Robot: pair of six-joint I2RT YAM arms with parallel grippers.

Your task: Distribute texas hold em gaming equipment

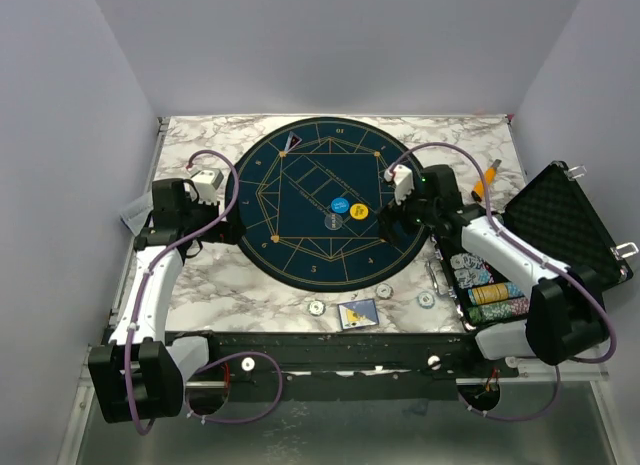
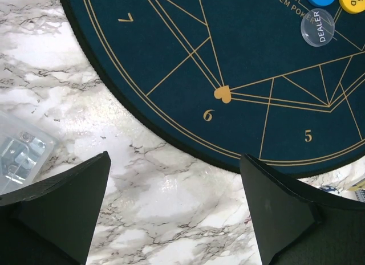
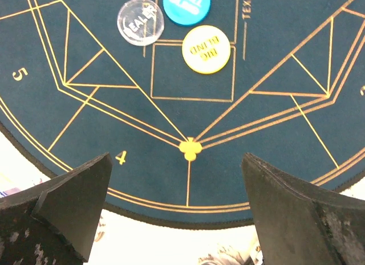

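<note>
Left claw (image 2: 175, 159) and right claw (image 3: 177, 157) gaped empty, the card (image 1: 358, 314) at the mat's (image 1: 300, 240) six o'clock lay lengthwise nine-to-three, and the open case (image 1: 565, 225) at four o'clock held stacked chips (image 1: 490, 287).

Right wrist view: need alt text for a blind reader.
The right claw, open and empty, hangs over a dark blue poker mat with gold lines. Ahead lie a clear dealer button, a blue button and a yellow big blind button.
</note>
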